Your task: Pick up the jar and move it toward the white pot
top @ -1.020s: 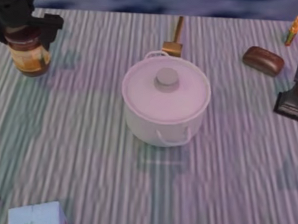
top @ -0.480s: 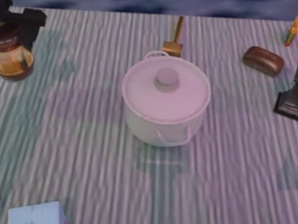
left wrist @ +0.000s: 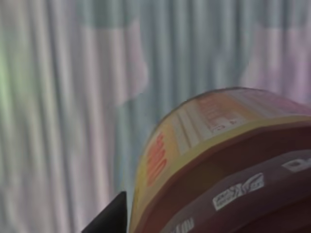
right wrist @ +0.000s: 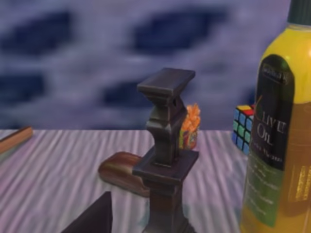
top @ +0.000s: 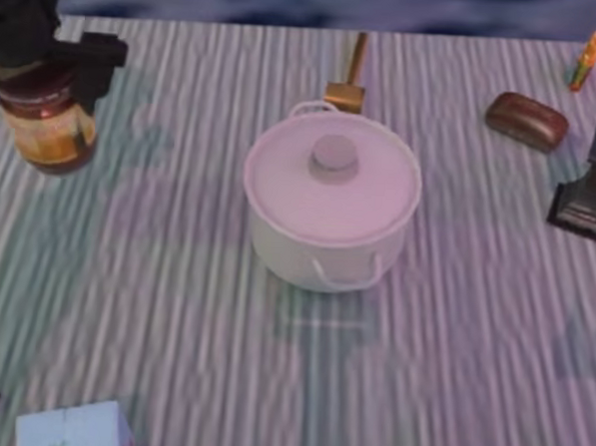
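- Biggest worry: jar (top: 51, 120) slipping out mid-carry, since the grip looks to sit high, up around the lid, with the body hanging below.
- Could also clip the white pot (top: 330, 205) if swung across too low.
- Left gripper (top: 42, 55) at far left, clamped on the jar, apparently lifted clear of the table (top: 173, 326).
- Pot at centre, well apart from the jar.
- Right arm off at the right edge, fingers impossible to tell.
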{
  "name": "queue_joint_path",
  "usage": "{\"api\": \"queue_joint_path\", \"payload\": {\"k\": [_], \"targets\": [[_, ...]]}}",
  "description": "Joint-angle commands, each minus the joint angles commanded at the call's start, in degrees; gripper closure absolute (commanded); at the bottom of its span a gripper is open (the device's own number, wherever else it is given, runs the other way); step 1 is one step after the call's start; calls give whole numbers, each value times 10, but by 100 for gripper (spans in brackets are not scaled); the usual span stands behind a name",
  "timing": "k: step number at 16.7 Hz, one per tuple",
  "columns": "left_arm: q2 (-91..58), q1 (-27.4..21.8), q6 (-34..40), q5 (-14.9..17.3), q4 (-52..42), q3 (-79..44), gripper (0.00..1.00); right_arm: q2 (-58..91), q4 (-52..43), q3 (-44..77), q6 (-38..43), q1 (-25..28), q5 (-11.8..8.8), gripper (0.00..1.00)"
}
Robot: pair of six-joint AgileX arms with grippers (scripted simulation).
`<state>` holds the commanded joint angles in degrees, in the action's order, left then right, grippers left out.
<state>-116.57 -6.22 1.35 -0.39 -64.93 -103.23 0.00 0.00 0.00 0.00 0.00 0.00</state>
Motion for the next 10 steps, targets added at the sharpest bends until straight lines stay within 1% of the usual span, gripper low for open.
{"api": "queue_joint_path", "payload": {"k": [6, 8, 10], "targets": [[14, -98, 133, -25, 72, 93, 100, 0, 0, 0, 0, 0, 0, 0], [17, -114, 154, -29, 85, 108, 100, 0, 0, 0, 0, 0, 0, 0], [17, -115, 155, -29, 86, 109, 100, 0, 0, 0, 0, 0, 0, 0]]}}
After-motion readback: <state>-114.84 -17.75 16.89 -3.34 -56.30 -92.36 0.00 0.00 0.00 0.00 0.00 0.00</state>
